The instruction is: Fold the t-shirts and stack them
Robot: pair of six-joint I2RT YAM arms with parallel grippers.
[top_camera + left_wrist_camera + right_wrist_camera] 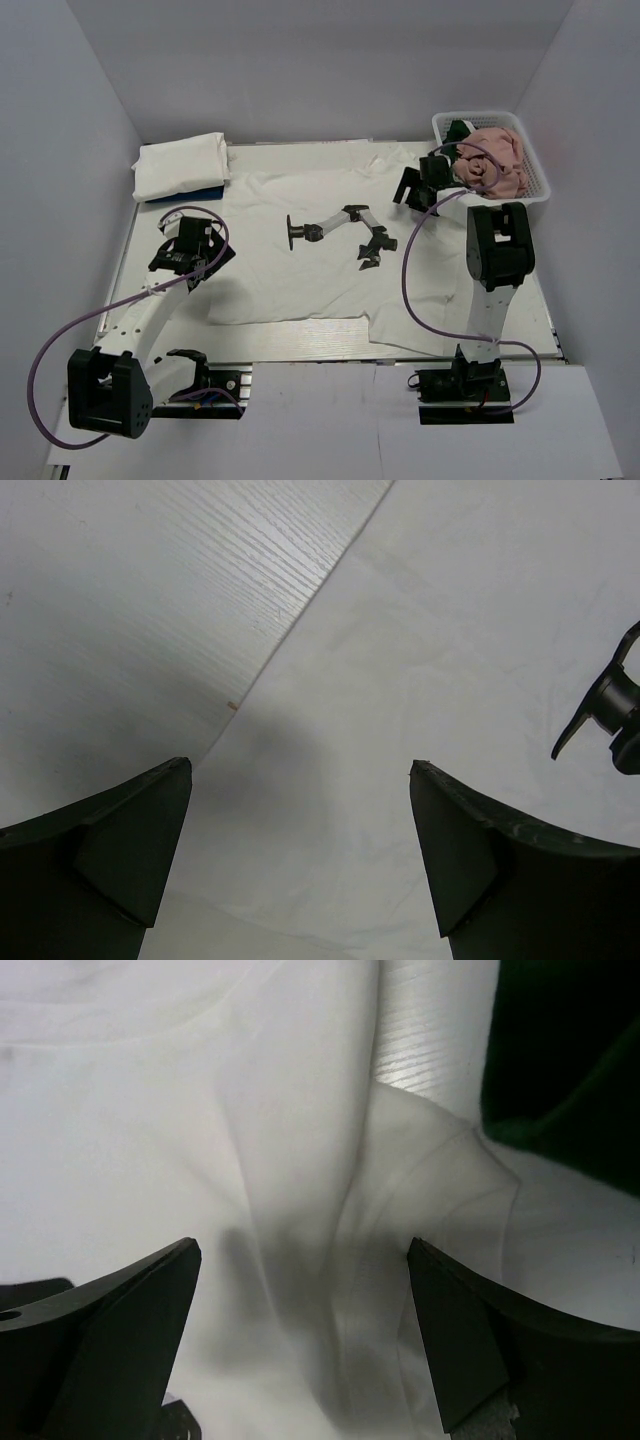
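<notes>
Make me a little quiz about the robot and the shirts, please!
1. True or false: the pink shirt is lying in the basket.
2. Pick one: where are the folded white shirts? A: at the far left. B: inside the basket. C: at the near edge.
3. Fill the gap: the left gripper and the right gripper both have their jaws ___.

Key: 1 true; 2 A; 3 open.
</notes>
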